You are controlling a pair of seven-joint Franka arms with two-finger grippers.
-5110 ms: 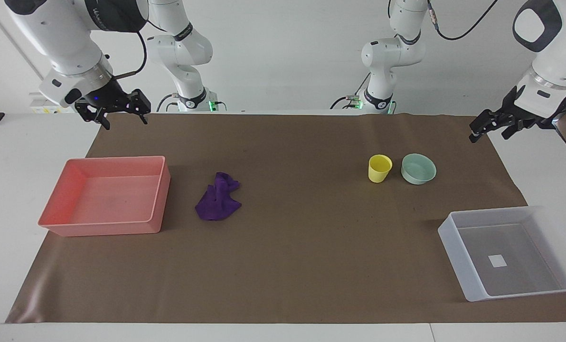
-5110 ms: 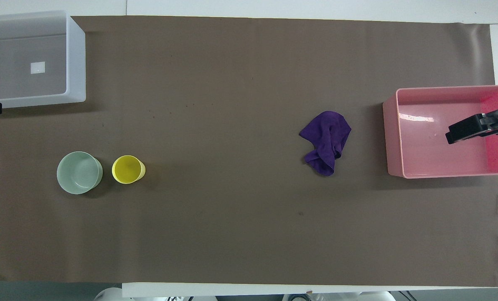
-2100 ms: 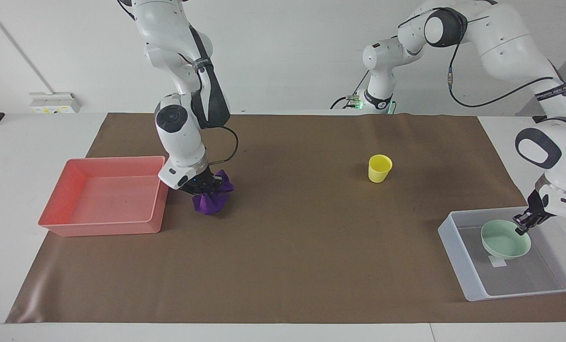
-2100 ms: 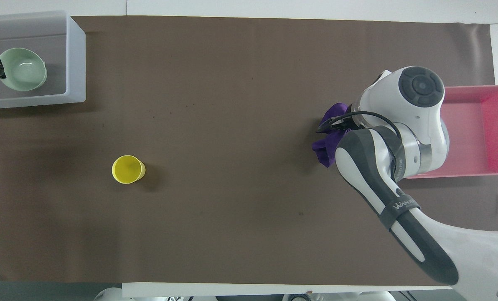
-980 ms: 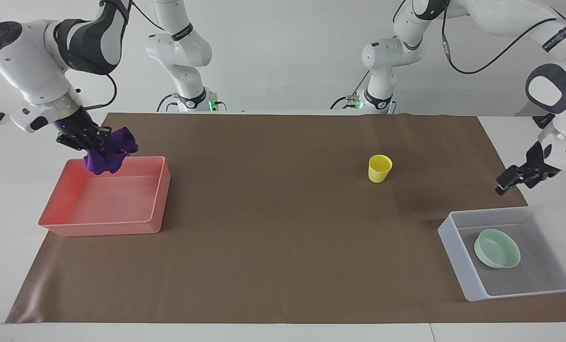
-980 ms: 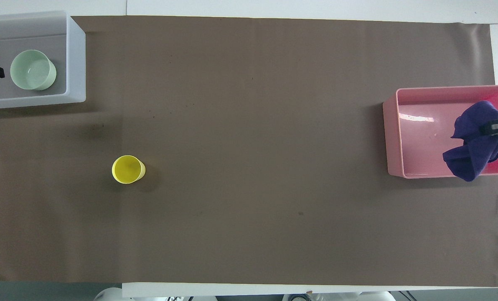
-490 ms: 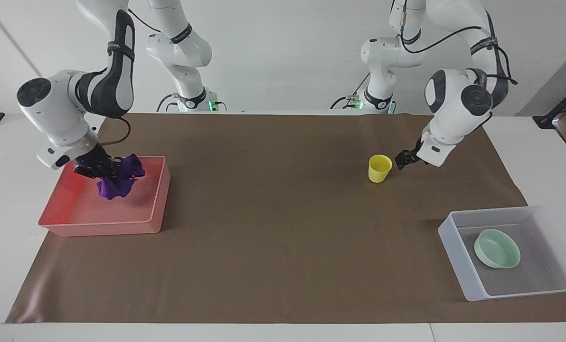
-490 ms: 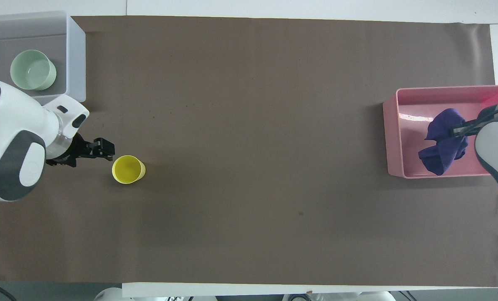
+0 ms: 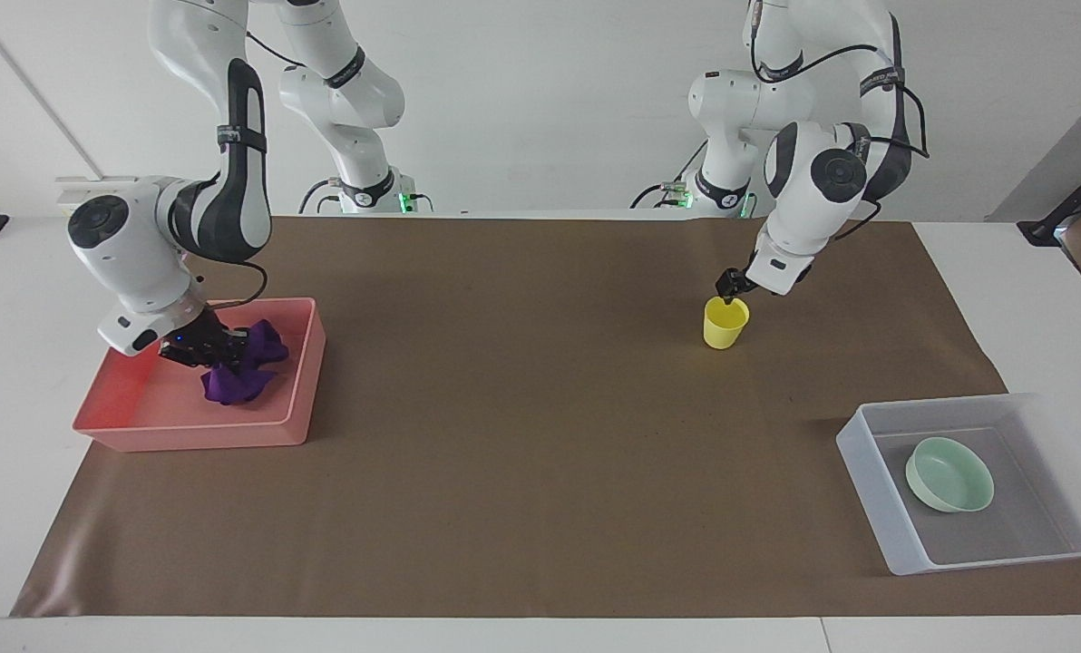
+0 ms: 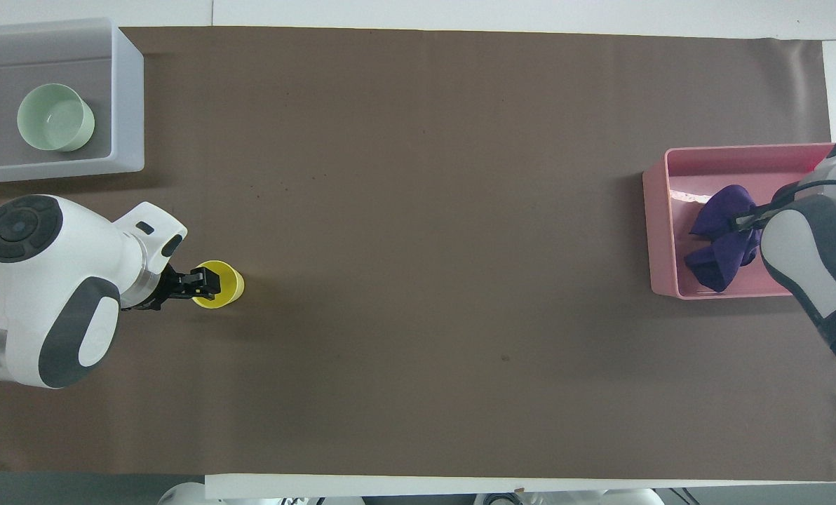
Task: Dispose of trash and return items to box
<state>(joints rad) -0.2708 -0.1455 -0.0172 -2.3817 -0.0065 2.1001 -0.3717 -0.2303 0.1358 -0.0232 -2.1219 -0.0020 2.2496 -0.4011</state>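
The purple rag [image 9: 241,376] is at my right gripper [image 9: 209,352], which is opening to release it low inside the pink tray [image 9: 187,435]. In the overhead view the rag [image 10: 716,242] sits within the tray [image 10: 660,231], under the right gripper [image 10: 744,221]. The yellow cup [image 9: 724,328] stands upright on the mat. My left gripper [image 9: 729,284] is at its rim, open, with the fingers astride the rim wall; the overhead view shows the left gripper [image 10: 204,280] over the cup [image 10: 227,280]. The mint-green bowl [image 9: 949,473] lies in the translucent box [image 9: 876,508].
A brown mat [image 9: 540,453] covers the table. The box [image 10: 129,98] with the bowl [image 10: 55,116] is at the left arm's end, farther from the robots than the cup. The pink tray is at the right arm's end.
My right gripper has lowered the rag deeper into the pink tray. My left gripper has moved from beside the cup to over its rim.
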